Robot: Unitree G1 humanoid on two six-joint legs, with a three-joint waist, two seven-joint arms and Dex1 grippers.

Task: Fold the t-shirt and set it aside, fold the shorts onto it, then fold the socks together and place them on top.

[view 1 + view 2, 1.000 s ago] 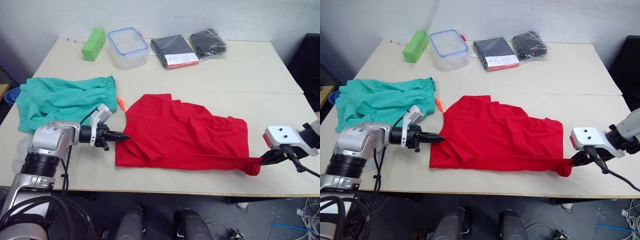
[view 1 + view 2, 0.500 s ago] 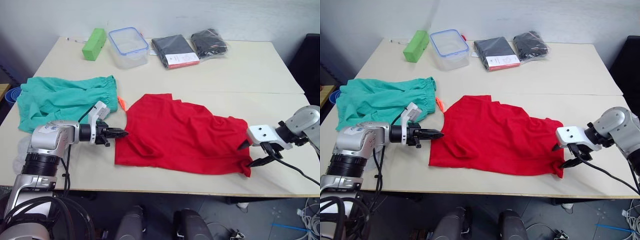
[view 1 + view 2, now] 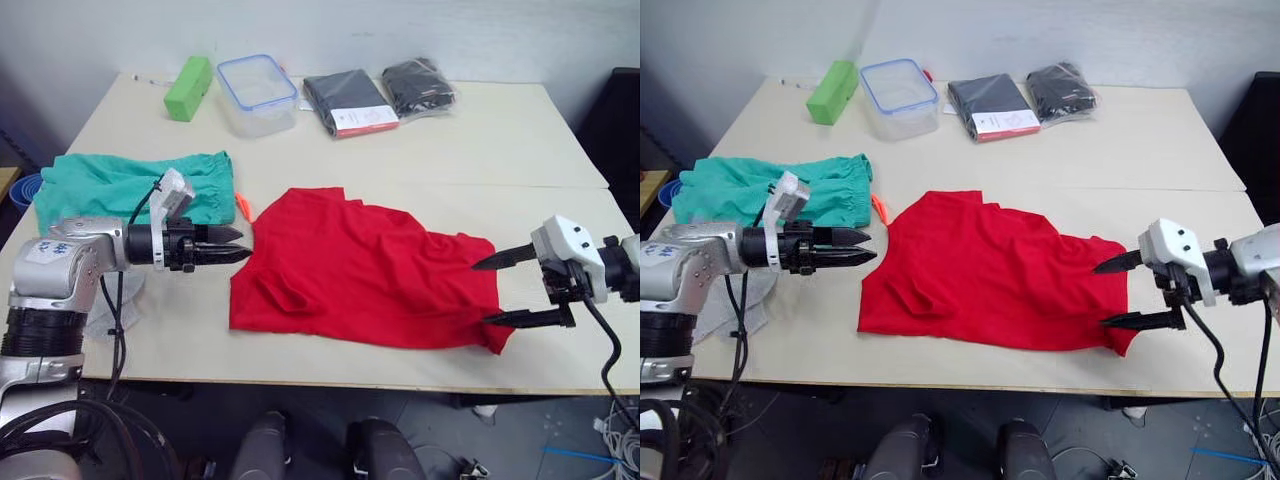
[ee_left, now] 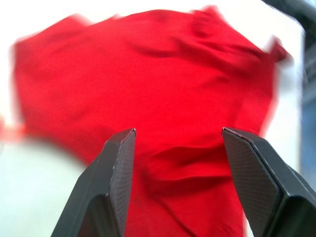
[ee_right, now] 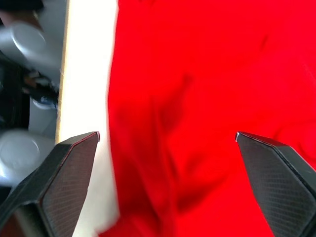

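The red t-shirt (image 3: 360, 275) lies crumpled and roughly flat on the table's near middle. My left gripper (image 3: 232, 245) hovers open just off the shirt's left edge, holding nothing; its wrist view looks between its fingers (image 4: 116, 187) onto the t-shirt (image 4: 173, 84). Open wide at the shirt's right edge, my right gripper (image 3: 485, 293) has both fingers above the cloth, and it grips nothing. The teal shorts (image 3: 110, 190) lie at the left, their orange drawstring (image 3: 241, 208) showing. The light grey socks (image 3: 745, 300) are partly hidden under my left arm.
At the back stand a green block (image 3: 188, 87), a clear container with a blue rim (image 3: 256, 93) and two black packaged clothes (image 3: 348, 102). The table's front edge (image 3: 400, 386) runs close below the shirt. Bare tabletop lies behind the shirt and to the right.
Both grippers have opened and let go of the t-shirt. The left one rose; the shirt's stretched right corner slackened back toward the middle.
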